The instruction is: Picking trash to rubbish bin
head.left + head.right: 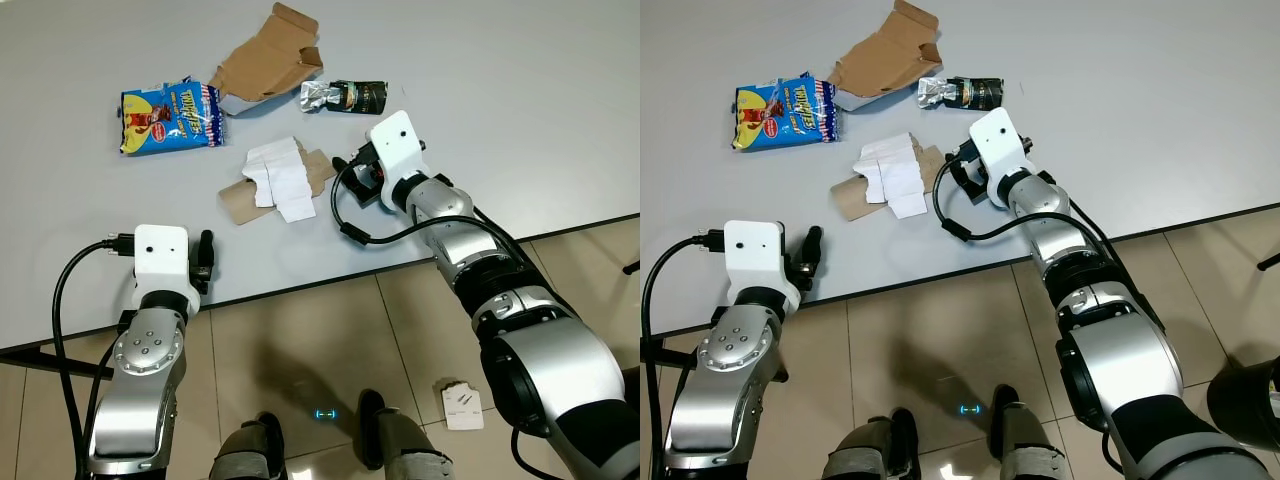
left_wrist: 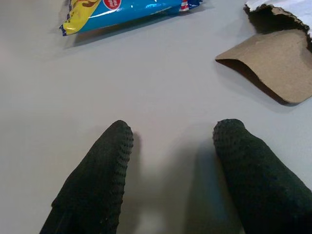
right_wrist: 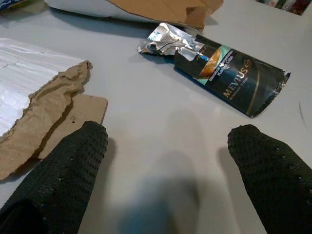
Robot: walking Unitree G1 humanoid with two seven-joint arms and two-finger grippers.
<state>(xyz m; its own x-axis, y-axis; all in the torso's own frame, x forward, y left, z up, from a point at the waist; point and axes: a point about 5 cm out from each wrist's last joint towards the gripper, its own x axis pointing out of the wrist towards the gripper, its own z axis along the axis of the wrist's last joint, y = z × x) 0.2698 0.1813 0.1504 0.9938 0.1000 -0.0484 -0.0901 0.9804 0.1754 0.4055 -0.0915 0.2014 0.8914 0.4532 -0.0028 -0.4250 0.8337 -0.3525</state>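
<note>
Trash lies scattered on the grey table (image 1: pixel 520 120). A blue snack bag (image 1: pixel 168 117) is at the far left, with a torn brown cardboard box (image 1: pixel 265 58) behind the middle. A black cigarette pack (image 3: pixel 234 78) with crumpled foil lies just ahead of my right gripper (image 3: pixel 168 141). That gripper is open, low over the bare tabletop. Beside it, white paper (image 1: pixel 280 178) rests on a torn brown cardboard sheet (image 3: pixel 53 107). My left gripper (image 2: pixel 173 139) is open near the table's front edge, holding nothing, with the snack bag (image 2: pixel 126 9) well beyond it.
The table's front edge (image 1: pixel 300 290) runs diagonally just before my body. Below it is a beige tiled floor with a small white object (image 1: pixel 463 405) at the right. A dark rounded thing (image 1: pixel 1245 400) sits at the lower right corner.
</note>
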